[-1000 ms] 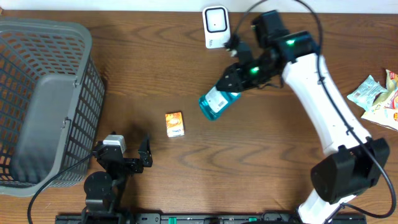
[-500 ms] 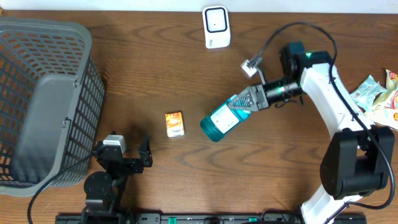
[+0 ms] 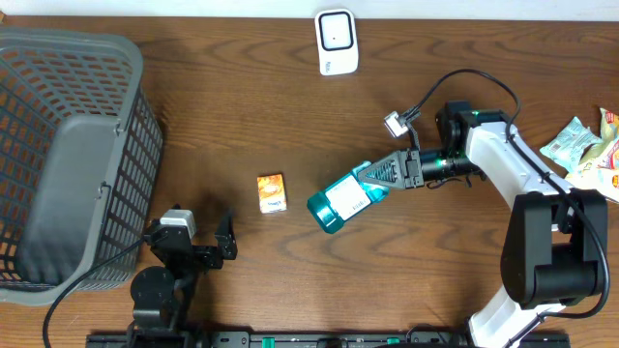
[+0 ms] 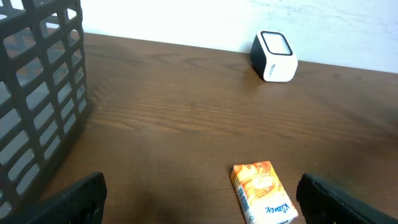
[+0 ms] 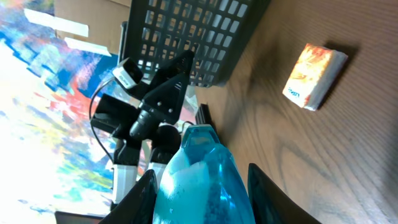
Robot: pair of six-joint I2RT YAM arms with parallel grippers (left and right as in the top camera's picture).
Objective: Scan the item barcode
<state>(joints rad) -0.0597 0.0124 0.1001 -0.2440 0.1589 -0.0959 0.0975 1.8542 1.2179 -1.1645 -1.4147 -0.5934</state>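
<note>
From overhead, the right pincer [image 3: 389,174] is clenched on the upper end of a translucent blue plastic bottle with a white label [image 3: 338,202]. The bottle slants out of the jaws toward the lower left of the picture, base first. Whether its base touches the brown wooden table [image 3: 242,116] cannot be told. A small white box-shaped scanner [image 3: 337,42] stands well apart from this pincer, toward the far table edge and a little to the side. A small orange cardboard carton [image 3: 272,192] lies just beyond the bottle's base, between the two pincers. Crumpled snack packets [image 3: 583,147] lie behind the right pincer, past the arm. The left pincer [image 3: 191,237] sits near the front edge, released. A grey plastic mesh basket [image 3: 68,155] is close on its outer side.

In the left wrist view, the left pincer [image 4: 202,186] stands wide open, nothing between its dark fingers [image 4: 81,198]. The carton [image 4: 262,191] lies just ahead, nearer the right-hand finger. The scanner [image 4: 273,56] is far ahead and the basket [image 4: 37,93] is to the left.

In the right wrist view, the right pincer [image 5: 205,186] grips the bottle [image 5: 196,174], which fills the space between its fingers [image 5: 271,185]. Beyond it lie the carton [image 5: 314,76] and the basket [image 5: 193,37].
</note>
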